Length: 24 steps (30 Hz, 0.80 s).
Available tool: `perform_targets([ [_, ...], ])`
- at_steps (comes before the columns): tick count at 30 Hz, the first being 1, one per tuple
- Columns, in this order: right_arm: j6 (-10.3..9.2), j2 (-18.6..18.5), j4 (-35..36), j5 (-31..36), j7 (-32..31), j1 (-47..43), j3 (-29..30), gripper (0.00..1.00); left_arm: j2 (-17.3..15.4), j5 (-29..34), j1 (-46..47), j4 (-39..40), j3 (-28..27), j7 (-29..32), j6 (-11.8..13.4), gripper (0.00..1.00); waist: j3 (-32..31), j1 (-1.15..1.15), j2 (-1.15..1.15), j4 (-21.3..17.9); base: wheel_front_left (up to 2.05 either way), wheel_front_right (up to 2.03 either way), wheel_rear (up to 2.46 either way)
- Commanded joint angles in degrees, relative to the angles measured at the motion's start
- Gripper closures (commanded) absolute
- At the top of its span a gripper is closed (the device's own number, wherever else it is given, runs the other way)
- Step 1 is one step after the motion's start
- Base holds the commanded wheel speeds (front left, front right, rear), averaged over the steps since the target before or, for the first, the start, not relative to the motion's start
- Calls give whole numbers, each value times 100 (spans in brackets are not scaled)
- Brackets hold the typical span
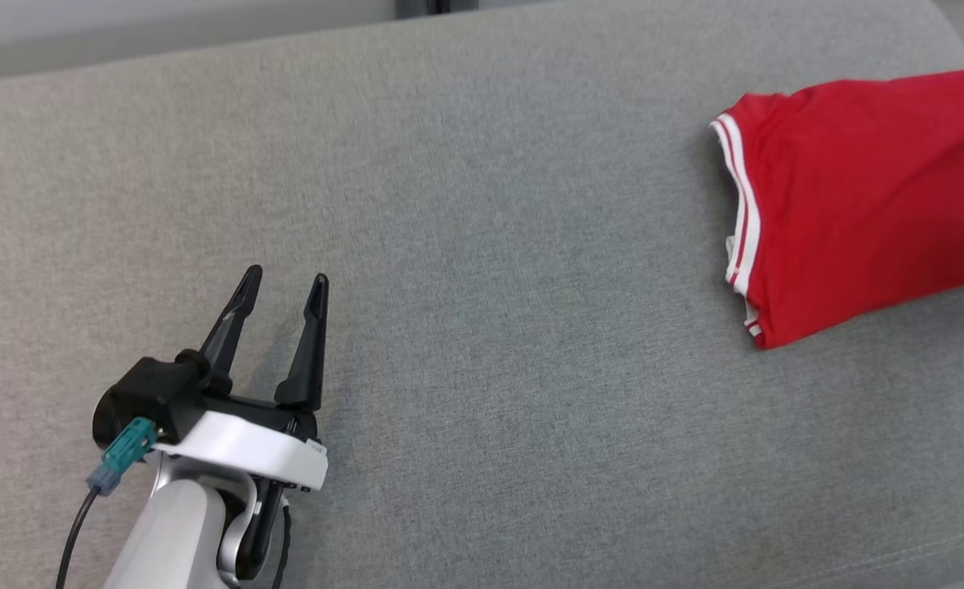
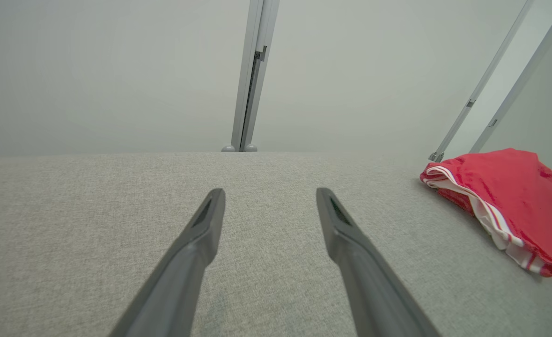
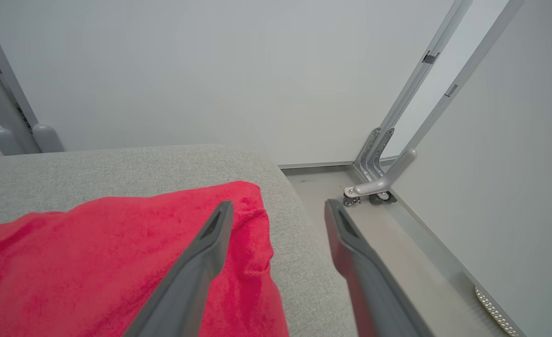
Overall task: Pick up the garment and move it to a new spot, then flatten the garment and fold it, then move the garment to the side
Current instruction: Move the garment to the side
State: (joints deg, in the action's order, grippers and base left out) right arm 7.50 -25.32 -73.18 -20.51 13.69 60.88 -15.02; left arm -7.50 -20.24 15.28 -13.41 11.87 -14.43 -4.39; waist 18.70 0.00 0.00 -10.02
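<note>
Both sets of jaws stand apart, with nothing between them. The left gripper [image 1: 285,276] points across bare grey cushion [image 1: 531,368], with the garment [image 1: 866,196] well apart to its right. The right gripper [image 3: 279,203] is at the cushion's rounded end, one finger [image 3: 201,262] over the garment's red edge and the other over the floor [image 3: 313,187]; whether it touches the cloth I cannot tell. The garment lies folded near the cushion's right end, its white-striped hem toward the left gripper.
</note>
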Motion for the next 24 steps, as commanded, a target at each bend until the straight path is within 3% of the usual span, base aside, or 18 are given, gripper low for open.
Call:
perform_targets([
  [1, -1, 5, -17, 35, 47, 37, 20, 0, -17, -11, -53, 4, -37, -34, 31, 0, -152, 0, 0, -3, 0, 0, 0],
  [5, 0, 199, 103, 276, 153, -45, 334, 0, -26, -48, -203, 45, -150, -52, 91, 0, -498, 0, 0, 17, 0, 0, 0],
  [12, 0, 526, 1795, 671, 151, -903, 957, 0, -92, -148, -536, 263, -475, -70, 246, 0, -1020, 0, 0, 147, 0, 0, 0],
  [21, -1, 947, 3801, 651, 69, -2503, 861, 0, -76, -229, -1023, 661, -821, -74, 445, 0, -1427, 0, 0, 424, 0, 0, 0],
  [24, -1, 995, 4424, 497, -19, -2988, 817, 0, -28, -257, -1158, 765, -856, -75, 408, 0, -1511, 0, 0, 536, 0, 0, 0],
])
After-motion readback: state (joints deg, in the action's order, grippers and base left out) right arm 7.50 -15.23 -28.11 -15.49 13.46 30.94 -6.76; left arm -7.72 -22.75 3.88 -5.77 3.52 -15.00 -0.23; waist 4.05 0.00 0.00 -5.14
